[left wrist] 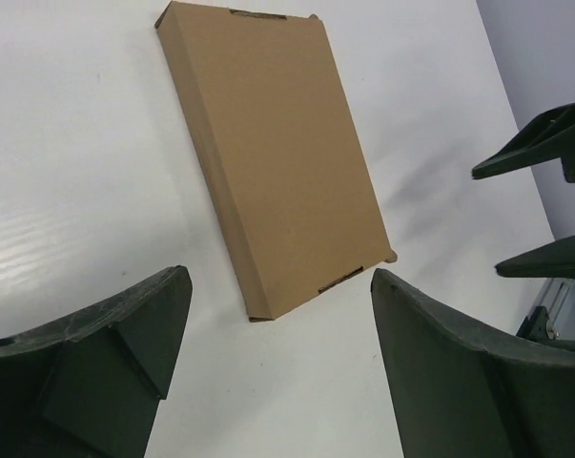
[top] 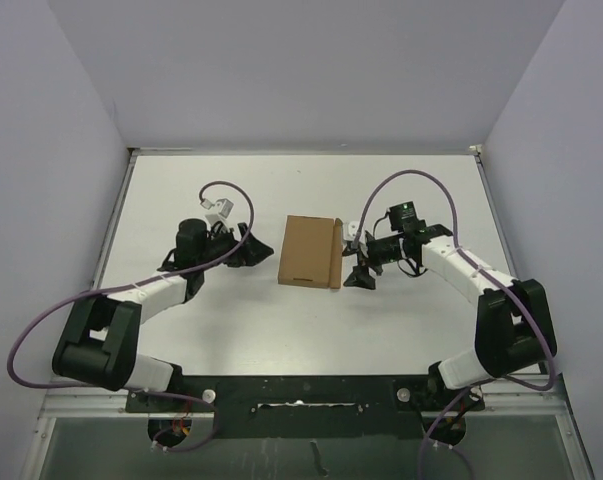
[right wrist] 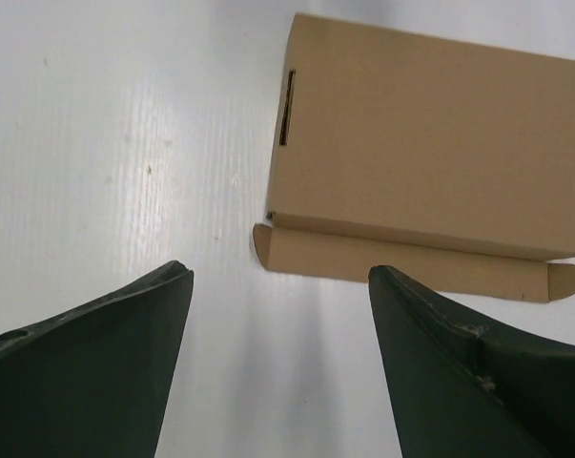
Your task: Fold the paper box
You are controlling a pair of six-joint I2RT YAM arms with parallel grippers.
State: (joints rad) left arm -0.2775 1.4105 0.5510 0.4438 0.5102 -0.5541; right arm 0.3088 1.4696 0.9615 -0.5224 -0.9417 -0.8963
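the paper box (top: 309,252) lies flat on the white table (top: 401,320), in the middle between the two arms. it is closed into a thin brown rectangle, with its long sides running from near to far. along its right long side a narrow flap (right wrist: 411,262) sticks out and lies flat on the table, with a small rounded tab at each end. thin slots show at the short edges of the top.

the left gripper (top: 249,250) is just left of the box, low over the table and pointing to it. in the left wrist view its fingers (left wrist: 125,363) are spread wide and nothing is between them. the box lies in front of the tips, apart from them.

the right gripper (top: 359,262) is just right of the box, on the side of the flap. its fingers (right wrist: 106,363) are also spread wide and released, holding nothing. the box and the flap lie ahead of the tips without touching them.
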